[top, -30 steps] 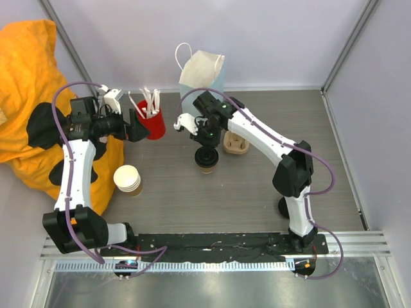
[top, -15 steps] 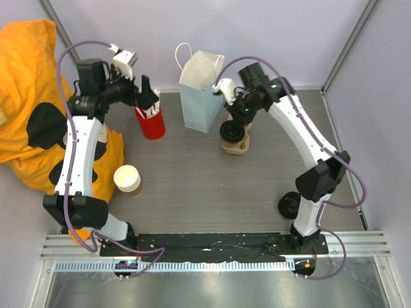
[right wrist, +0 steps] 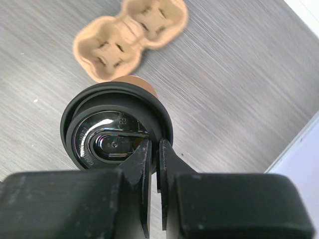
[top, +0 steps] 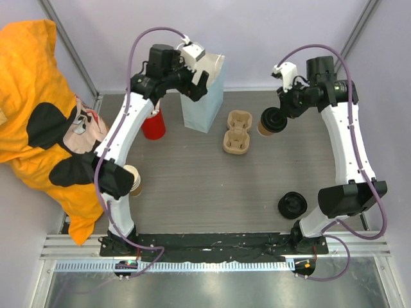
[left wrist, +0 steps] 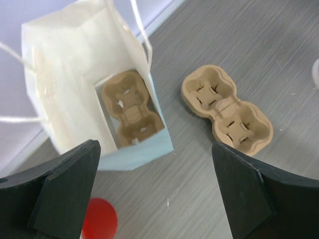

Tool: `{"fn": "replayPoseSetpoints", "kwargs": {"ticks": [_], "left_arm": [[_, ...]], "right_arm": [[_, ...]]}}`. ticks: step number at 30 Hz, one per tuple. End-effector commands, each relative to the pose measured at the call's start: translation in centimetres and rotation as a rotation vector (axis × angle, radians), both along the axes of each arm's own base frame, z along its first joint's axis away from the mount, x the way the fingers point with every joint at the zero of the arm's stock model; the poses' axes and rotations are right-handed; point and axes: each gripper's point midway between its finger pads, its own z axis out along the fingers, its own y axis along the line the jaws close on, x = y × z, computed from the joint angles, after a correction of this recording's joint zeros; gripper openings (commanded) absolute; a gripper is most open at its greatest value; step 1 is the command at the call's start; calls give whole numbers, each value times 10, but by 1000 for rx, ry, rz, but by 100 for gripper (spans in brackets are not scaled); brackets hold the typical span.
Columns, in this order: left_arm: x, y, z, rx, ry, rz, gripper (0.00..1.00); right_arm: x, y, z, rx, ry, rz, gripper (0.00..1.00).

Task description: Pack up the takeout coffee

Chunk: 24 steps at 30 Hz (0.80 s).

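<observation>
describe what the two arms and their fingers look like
The left arm and right arm both have white links with bulky black joints and a purple cable looping alongside. Each wrist carries a small white module. The left fingers are broad flat black blades; the right fingers are black too.

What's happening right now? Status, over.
Left hand open, over the blue bag's mouth, possibly in the way. Right hand shut on the takeout coffee's lid, cup off the table. Cup carrier already in bag.
</observation>
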Motion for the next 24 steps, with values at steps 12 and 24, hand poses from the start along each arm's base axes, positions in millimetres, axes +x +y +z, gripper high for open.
{"fn": "replayPoseSetpoints", "kwargs": {"ticks": [12, 24], "left_arm": [[32, -42, -6, 126, -169, -60, 79], [38, -39, -36, 174, -117, -42, 73]], "right_arm": [[-13, -26, 24, 86, -79, -63, 1], [-20, -28, 42, 103, -132, -72, 1]]}}
